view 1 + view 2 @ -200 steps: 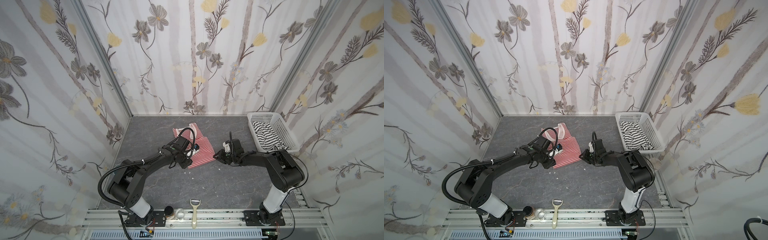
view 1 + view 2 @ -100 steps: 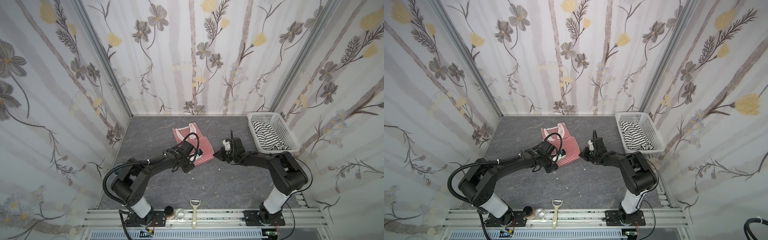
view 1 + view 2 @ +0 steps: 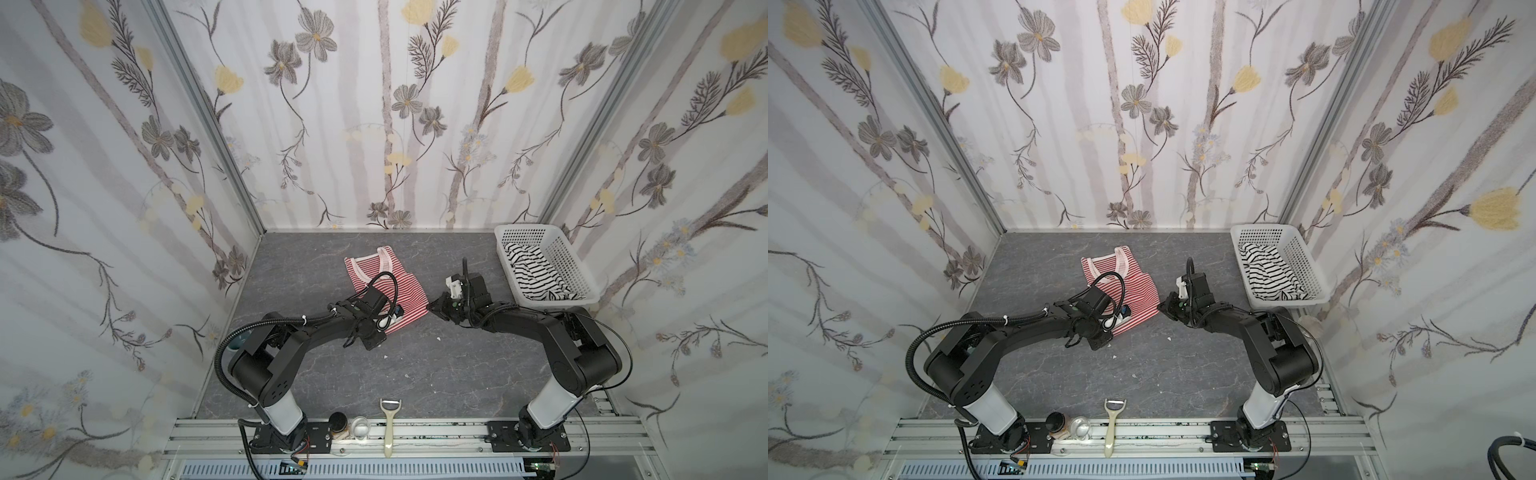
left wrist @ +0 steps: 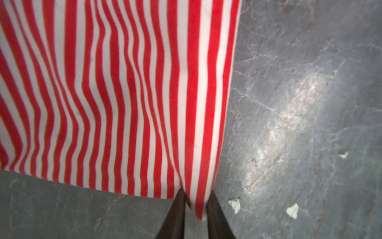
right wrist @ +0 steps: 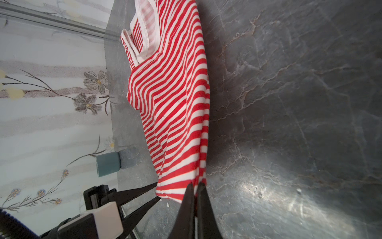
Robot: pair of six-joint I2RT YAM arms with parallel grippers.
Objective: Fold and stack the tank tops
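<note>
The red-and-white tank top (image 3: 388,280) (image 3: 1126,277) lies flat mid-table, straps toward the back wall. My left gripper (image 3: 385,332) (image 3: 1111,334) (image 4: 197,207) is closing on its near left hem corner, with cloth between the dark fingers. My right gripper (image 3: 432,306) (image 3: 1161,307) (image 5: 195,187) is shut on the near right hem corner. The right wrist view takes in the whole top (image 5: 171,103) and the left gripper (image 5: 158,191) at the other corner. The black-striped white tank top (image 3: 536,278) (image 3: 1266,274) lies crumpled in the basket.
The white perforated basket (image 3: 577,266) (image 3: 1308,257) stands at the back right against the wall. A peeler (image 3: 390,428) and two small jars (image 3: 338,422) rest on the front rail. A blue cup (image 5: 108,163) stands by the left wall. White scraps (image 3: 437,338) dot the table.
My left gripper came down onto the top's near left hem corner and is closing on it. My right gripper closed on the right hem corner and rose a little.
</note>
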